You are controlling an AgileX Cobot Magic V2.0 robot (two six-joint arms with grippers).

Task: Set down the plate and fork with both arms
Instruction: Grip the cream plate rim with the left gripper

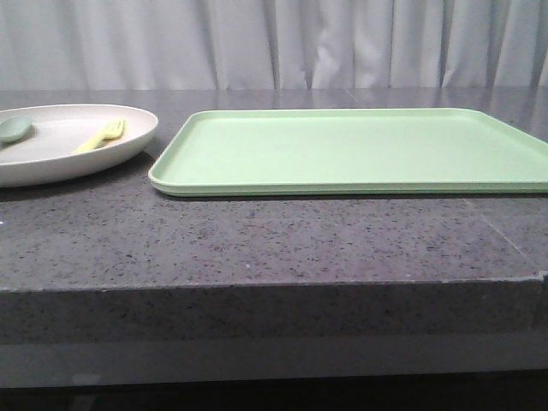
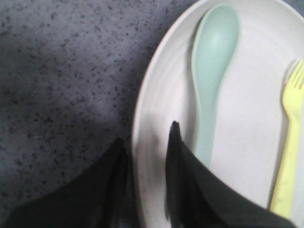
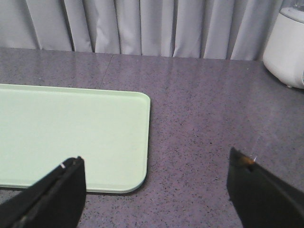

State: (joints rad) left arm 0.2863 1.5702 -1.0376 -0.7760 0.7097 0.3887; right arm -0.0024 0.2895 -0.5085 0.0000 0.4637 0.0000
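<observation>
My left gripper (image 2: 145,156) sits right at the near rim of the plate (image 1: 51,163), its 2 fingers narrowly parted with the rim running between them, 1 finger over the plate's inside and 1 over the bare desk (image 1: 257,240); whether the pads already bite the rim I cannot tell. The plate lies toward the left edge of the desk, just beside the light-green tray (image 1: 360,150) and, as far as I can see, not touching it. Inside the plate the fork (image 1: 103,135) lies with its long axis running away from the left gripper, tines at the far end, and the grey-green spoon (image 2: 213,76) lies alongside it, closer to my fingers. I judge the left arm the nearer one for both plate and fork. My right gripper (image 3: 156,190) hangs with its fingers wide apart and holding nothing, over bare desk just off the tray's right end. The tray's whole surface is free, with open desk around its right corner. Far behind, toward the back right corner, stands a white appliance (image 3: 287,47) in front of the curtain (image 1: 274,43).
</observation>
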